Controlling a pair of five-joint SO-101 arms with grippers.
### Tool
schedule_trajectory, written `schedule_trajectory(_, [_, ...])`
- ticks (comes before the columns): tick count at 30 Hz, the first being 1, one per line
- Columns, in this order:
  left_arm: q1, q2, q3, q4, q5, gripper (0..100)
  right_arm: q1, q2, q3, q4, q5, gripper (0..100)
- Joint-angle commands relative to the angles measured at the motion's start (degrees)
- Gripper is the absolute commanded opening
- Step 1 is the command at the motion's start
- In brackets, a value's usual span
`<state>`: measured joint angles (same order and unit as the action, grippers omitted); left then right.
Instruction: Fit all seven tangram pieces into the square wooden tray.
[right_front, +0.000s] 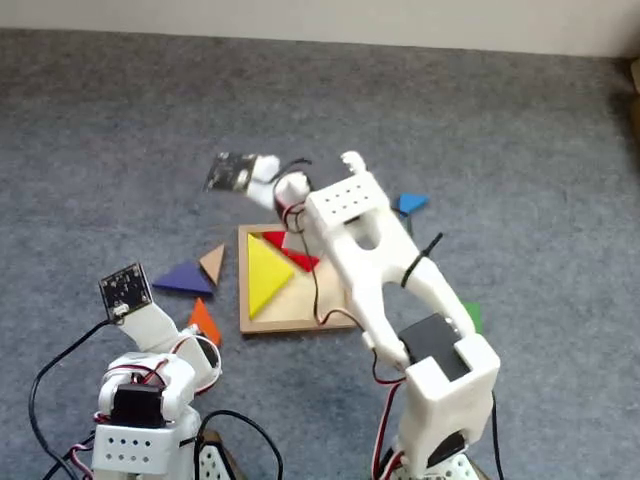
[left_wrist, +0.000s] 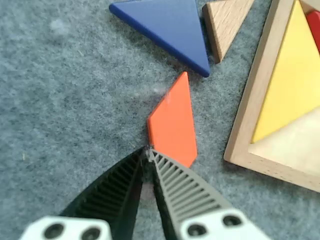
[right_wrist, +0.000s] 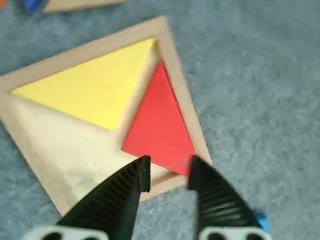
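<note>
The square wooden tray (right_front: 300, 308) lies mid-table, holding a large yellow triangle (right_front: 265, 272) and a red triangle (right_front: 291, 251). My right gripper (right_wrist: 168, 172) hovers open just above the red triangle (right_wrist: 159, 125), near the tray rim (right_wrist: 187, 100); the red piece's corner seems to ride up on that rim. My left gripper (left_wrist: 148, 151) is shut and empty, its tips touching a corner of the orange parallelogram (left_wrist: 172, 122) on the carpet left of the tray (left_wrist: 250, 100). A dark blue triangle (left_wrist: 167, 25) and a wooden triangle (left_wrist: 225, 20) lie just beyond it.
A light blue piece (right_front: 410, 203) lies beyond the tray's right side, and a green piece (right_front: 472, 316) is partly hidden by the right arm (right_front: 380, 270). The left arm (right_front: 150, 330) stands at the front left. Grey carpet covers the table.
</note>
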<state>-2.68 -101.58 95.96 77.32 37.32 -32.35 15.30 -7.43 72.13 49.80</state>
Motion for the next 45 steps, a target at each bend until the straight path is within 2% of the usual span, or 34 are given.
schedule_trajectory(1, [1.10, -3.03, 1.27, 2.02, -0.09, 1, 2.15, -2.51, -1.89, -0.92, -3.08, 4.4])
schedule_trajectory(9, [1.10, -3.03, 1.27, 2.02, -0.09, 1, 3.38, 5.58, 0.75, -8.84, -8.00, 4.2])
schedule_trajectory(19, [1.10, -3.03, 1.27, 2.02, -0.09, 1, -2.77, 10.59, 0.66, -9.27, -11.25, 4.2])
schedule_trajectory(25, [1.10, -3.03, 1.27, 2.02, -0.09, 1, -2.68, 10.24, -0.57, -8.66, -12.66, 4.1])
schedule_trajectory(32, [1.10, -3.03, 1.27, 2.02, -0.09, 1, 1.54, 1.36, -6.55, 3.21, -12.66, 4.1])
schedule_trajectory(39, [1.10, -3.03, 1.27, 2.02, -0.09, 1, 7.34, -11.21, -6.64, 12.79, -12.66, 4.1])
schedule_trajectory(45, [1.10, -3.03, 1.27, 2.02, -0.09, 1, 13.23, -15.34, -6.64, 22.90, -13.45, 4.1])
